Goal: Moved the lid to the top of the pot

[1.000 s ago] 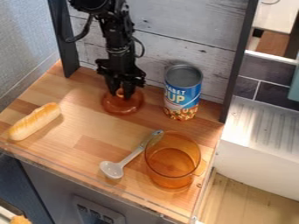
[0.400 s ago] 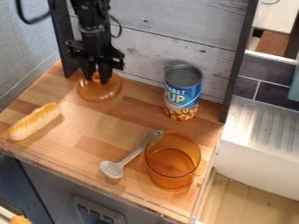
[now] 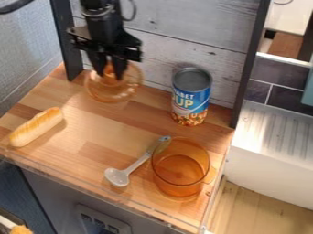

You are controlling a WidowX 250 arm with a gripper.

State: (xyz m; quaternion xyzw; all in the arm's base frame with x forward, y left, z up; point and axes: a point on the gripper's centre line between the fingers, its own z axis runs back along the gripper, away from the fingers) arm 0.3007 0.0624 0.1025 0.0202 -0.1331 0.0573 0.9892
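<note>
My gripper (image 3: 110, 77) hangs at the upper left of the camera view, shut on the knob of the amber glass lid (image 3: 114, 90). The lid is held above the back left part of the wooden counter, tilted a little. The amber transparent pot (image 3: 181, 168) stands upright and open-topped near the front right edge, with a small handle at its right side. Lid and pot are well apart.
A soup can (image 3: 191, 97) stands at the back right, to the right of the lid. A grey spoon (image 3: 127, 170) lies against the pot's left side. A bread roll (image 3: 36, 126) lies at the far left. Dark posts flank the back wall.
The gripper has lifted the lid off the counter. It first went left with the lid, then came slightly back to the right and up. Pot, spoon, can and bread have not moved.
</note>
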